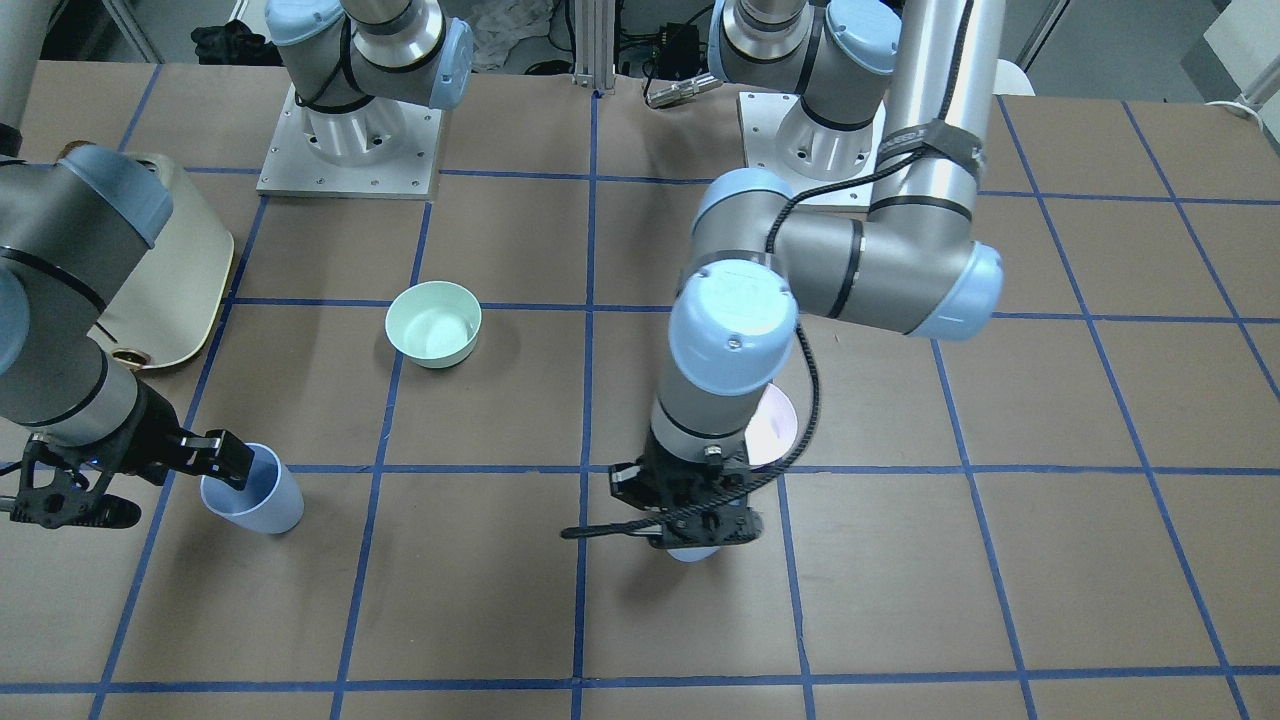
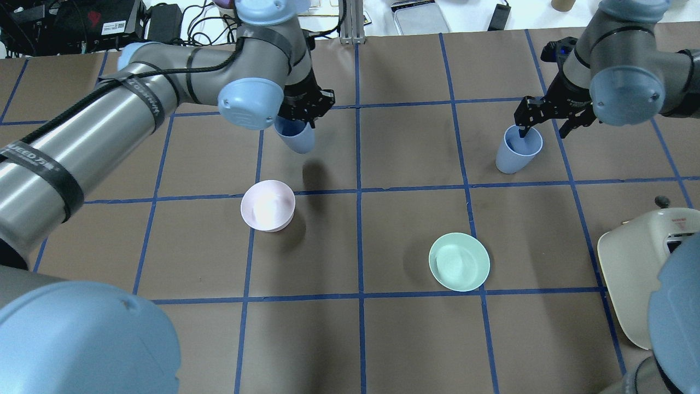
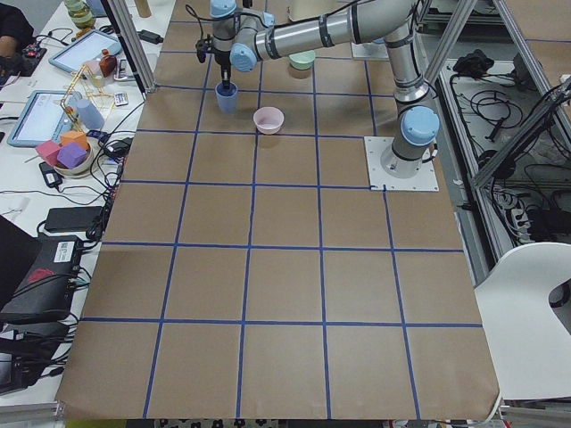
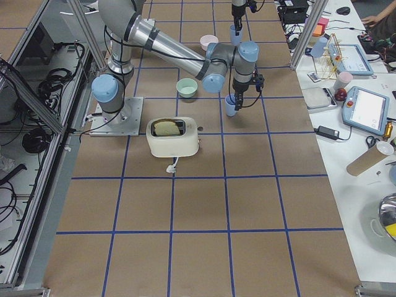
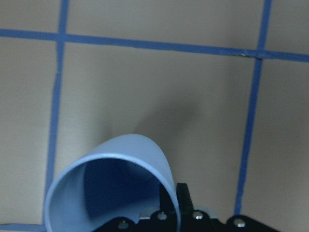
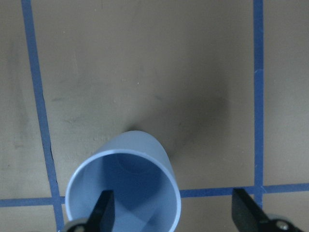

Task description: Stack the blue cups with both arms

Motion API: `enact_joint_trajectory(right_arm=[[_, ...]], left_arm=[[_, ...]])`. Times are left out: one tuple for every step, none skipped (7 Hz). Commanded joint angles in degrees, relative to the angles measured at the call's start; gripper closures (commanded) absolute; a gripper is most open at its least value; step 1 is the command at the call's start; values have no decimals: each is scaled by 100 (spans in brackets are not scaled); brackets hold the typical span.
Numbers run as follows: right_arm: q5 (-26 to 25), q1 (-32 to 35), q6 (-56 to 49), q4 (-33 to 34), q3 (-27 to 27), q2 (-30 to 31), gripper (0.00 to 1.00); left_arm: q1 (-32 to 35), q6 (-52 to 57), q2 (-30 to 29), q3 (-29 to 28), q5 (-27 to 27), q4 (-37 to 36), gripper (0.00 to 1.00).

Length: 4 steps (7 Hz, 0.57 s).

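My left gripper (image 2: 302, 116) is shut on the rim of one blue cup (image 2: 296, 138) and holds it tilted above the table, its shadow apart from it. The left wrist view shows this cup (image 5: 111, 183) with a finger (image 5: 183, 195) on its wall. The other blue cup (image 2: 517, 149) stands upright on the table at the right. My right gripper (image 2: 543, 127) is open. In the right wrist view one finger (image 6: 104, 212) is inside that cup (image 6: 123, 188) and the other stands well outside it.
A pale pink bowl (image 2: 268, 205) sits just below the held cup in the overhead view. A mint-green bowl (image 2: 459, 261) sits toward the middle. A cream toaster (image 2: 640, 273) stands at the right edge near my right arm.
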<state>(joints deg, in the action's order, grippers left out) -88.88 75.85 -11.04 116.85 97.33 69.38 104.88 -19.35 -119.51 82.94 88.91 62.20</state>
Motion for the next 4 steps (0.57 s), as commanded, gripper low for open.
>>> enact_joint_trajectory(right_arm=[[-41, 0, -238, 22, 137, -3, 61], [2, 9, -232, 22, 146, 5, 93], [11, 9, -249, 161, 181, -12, 100], [2, 9, -293, 232, 146, 23, 100]], left_arm=[[707, -306, -3, 55, 56, 12, 100], [866, -420, -37, 99, 74, -14, 100], [885, -447, -90, 239, 57, -32, 100], [903, -386, -177, 371, 13, -241, 100]])
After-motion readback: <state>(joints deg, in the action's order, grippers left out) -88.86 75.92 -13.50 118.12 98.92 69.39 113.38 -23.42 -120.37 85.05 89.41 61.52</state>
